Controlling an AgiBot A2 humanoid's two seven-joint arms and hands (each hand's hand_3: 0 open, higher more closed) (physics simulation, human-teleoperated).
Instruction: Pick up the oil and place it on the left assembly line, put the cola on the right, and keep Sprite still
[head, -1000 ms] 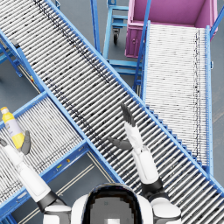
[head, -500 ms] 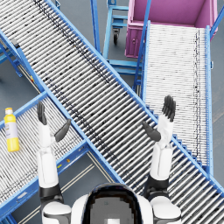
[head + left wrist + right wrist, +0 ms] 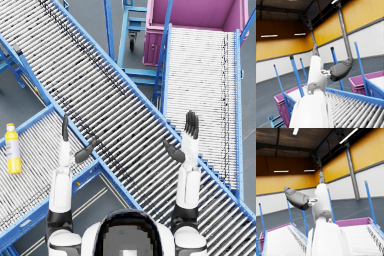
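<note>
Blue-framed roller conveyors cross below us. The oil bottle rests on the left line, so that step looks done. Our left hand and right hand hover empty, fingers apart. Next we need the cola, which is not in view.

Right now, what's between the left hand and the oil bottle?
In the head view, only bare rollers of the left assembly line lie between the left hand and the oil bottle. Nothing else sits on that stretch.
</note>
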